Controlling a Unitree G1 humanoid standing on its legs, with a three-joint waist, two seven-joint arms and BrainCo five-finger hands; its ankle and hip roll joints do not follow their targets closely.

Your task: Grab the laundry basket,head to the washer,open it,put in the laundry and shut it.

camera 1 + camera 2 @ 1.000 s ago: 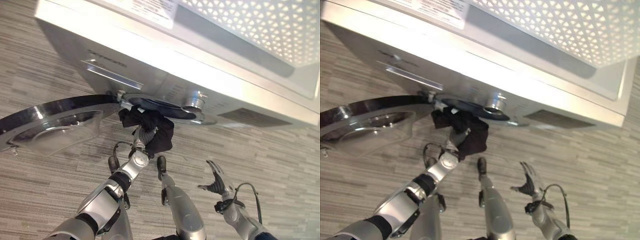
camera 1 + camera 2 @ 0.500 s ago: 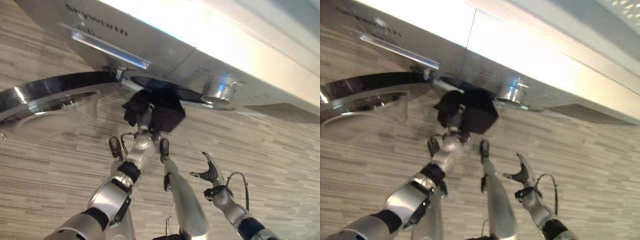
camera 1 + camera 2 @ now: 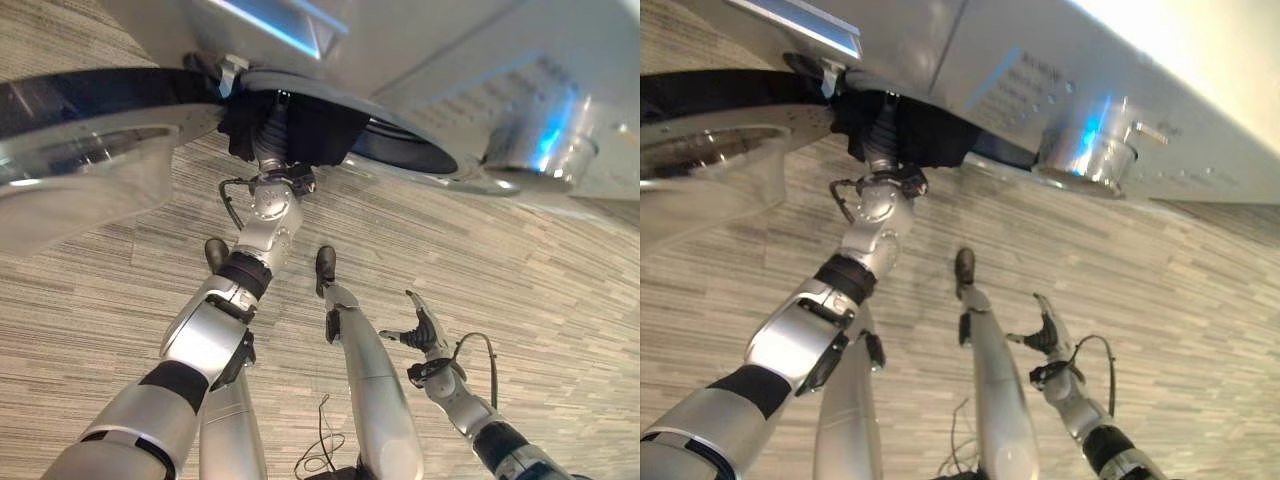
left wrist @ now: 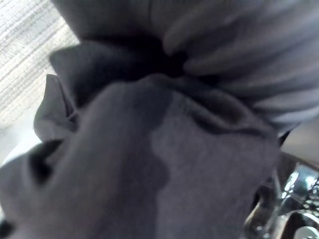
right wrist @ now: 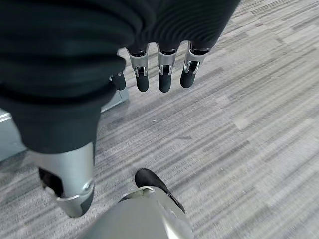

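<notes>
Left eye view, from left: the washer door (image 3: 80,140) hangs swung open; beside it the left hand (image 3: 268,150), its fingers buried in dark laundry (image 3: 300,125), has carried the bundle from the rim of the washer (image 3: 450,60) opening into its mouth, so loading looks nearly done. Its grip is closed on the cloth. Farther right, the right hand (image 3: 420,330) hangs with fingers apart, empty.
</notes>
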